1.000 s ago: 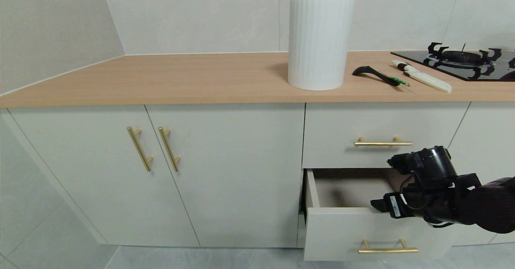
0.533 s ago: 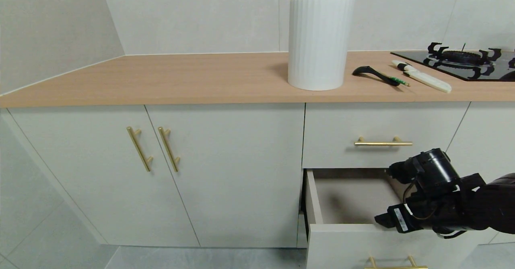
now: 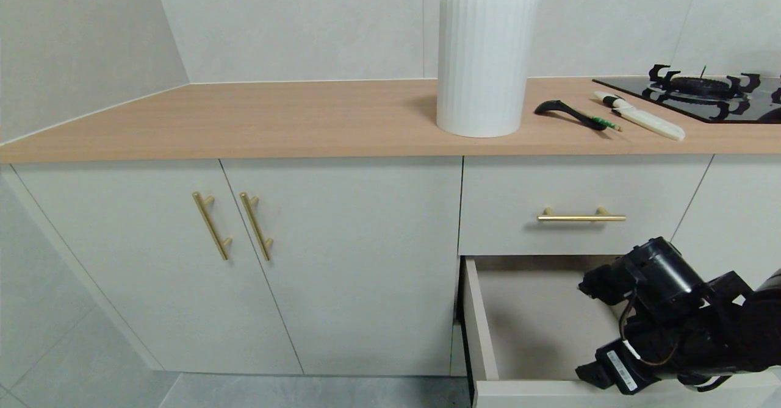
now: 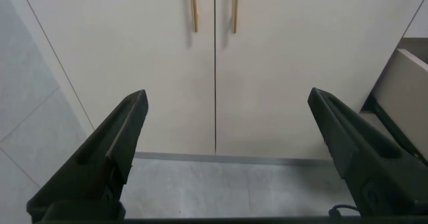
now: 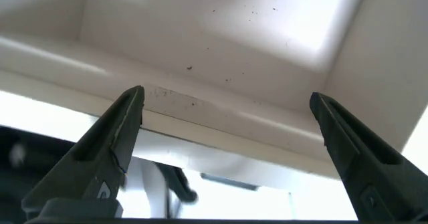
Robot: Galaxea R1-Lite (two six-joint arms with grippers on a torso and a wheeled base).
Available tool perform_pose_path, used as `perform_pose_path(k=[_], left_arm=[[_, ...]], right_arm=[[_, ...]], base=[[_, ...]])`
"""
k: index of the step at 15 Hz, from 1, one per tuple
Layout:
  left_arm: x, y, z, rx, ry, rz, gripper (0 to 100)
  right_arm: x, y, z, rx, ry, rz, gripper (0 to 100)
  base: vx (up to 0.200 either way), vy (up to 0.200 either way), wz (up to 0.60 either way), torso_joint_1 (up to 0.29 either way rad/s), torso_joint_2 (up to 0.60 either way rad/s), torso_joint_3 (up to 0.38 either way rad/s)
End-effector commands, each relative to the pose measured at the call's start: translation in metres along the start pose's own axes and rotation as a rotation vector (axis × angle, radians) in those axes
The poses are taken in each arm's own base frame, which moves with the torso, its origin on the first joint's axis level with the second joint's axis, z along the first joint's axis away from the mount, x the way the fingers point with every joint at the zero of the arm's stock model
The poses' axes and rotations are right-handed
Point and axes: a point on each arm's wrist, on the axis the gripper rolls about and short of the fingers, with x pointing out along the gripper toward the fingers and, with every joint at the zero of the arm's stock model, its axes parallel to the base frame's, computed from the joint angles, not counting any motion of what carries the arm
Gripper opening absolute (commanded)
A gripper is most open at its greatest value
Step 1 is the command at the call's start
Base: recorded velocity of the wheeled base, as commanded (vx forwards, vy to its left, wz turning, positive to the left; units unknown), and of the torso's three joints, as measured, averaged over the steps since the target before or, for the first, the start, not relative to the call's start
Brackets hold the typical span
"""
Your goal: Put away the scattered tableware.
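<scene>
The right end effector (image 5: 226,97) is spread wide and holds nothing. In the right wrist view its two dark, wedge-shaped fingers (image 5: 110,147) flank the pale front rim of the open drawer (image 3: 482,322), and I cannot tell whether either one touches the rim. In the head view that arm's black, cylinder-shaped wrist sits over the drawer's front right corner and hides that corner. The drawer's front panel is cut off by the picture's lower edge. The drawer is a smooth, matte box, off-white inside with a few small dark specks on its floor. A dark, blurred shape below its rim is hard to make out. The left end effector (image 4: 227,95) is also wide open and empty, low in front of two flat cream cabinet doors (image 4: 214,70) with slim brass bar handles. The tableware lies on the wood-grain desk (image 3: 274,118), above the drawer and to the right of a tall white ribbed cylinder (image 3: 485,66). There is a black ladle (image 3: 564,112) with a curved bowl, a thin green-marked bit at its handle end too small to identify, and just beside it a long cream-white knife (image 3: 640,121). Behind them is a glossy black hob (image 3: 701,100) with a dark pan support, cut off at the right edge. A closed drawer with a brass handle (image 3: 581,217) sits directly above the open one.
</scene>
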Motion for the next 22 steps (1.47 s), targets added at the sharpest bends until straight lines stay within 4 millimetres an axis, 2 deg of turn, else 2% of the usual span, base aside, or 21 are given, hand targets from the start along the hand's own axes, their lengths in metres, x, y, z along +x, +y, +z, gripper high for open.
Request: perform_pose_path(k=[1, 10, 14, 16, 20, 22], left_arm=[[0.0, 0.0, 0.0, 0.0, 0.001, 0.0, 100], [0.0, 0.0, 0.0, 0.0, 0.001, 0.0, 100], [0.0, 0.0, 0.0, 0.0, 0.001, 0.0, 100], [0.0, 0.0, 0.0, 0.0, 0.001, 0.0, 100], [0.0, 0.0, 0.0, 0.0, 0.001, 0.0, 100], [0.0, 0.0, 0.0, 0.0, 0.001, 0.0, 100]], right_arm=[[-0.01, 0.002, -0.003, -0.031, -0.007, 0.006, 100], [-0.023, 0.009, -0.028, -0.224, 0.219, 0.022, 100], [-0.023, 0.009, -0.025, -0.222, 0.211, 0.022, 100], [-0.028, 0.008, -0.013, -0.17, 0.162, 0.019, 100], [-0.045, 0.001, 0.033, 0.262, -0.035, 0.024, 100], [-0.051, -0.009, 0.042, 0.373, -0.117, 0.023, 100]], base=[[0.0, 0.0, 0.0, 0.0, 0.0, 0.0], [0.0, 0.0, 0.0, 0.0, 0.0, 0.0], [0.0, 0.0, 0.0, 0.0, 0.0, 0.0], [0.0, 0.0, 0.0, 0.0, 0.0, 0.0], [0.0, 0.0, 0.0, 0.0, 0.0, 0.0], [0.0, 0.0, 0.0, 0.0, 0.0, 0.0]])
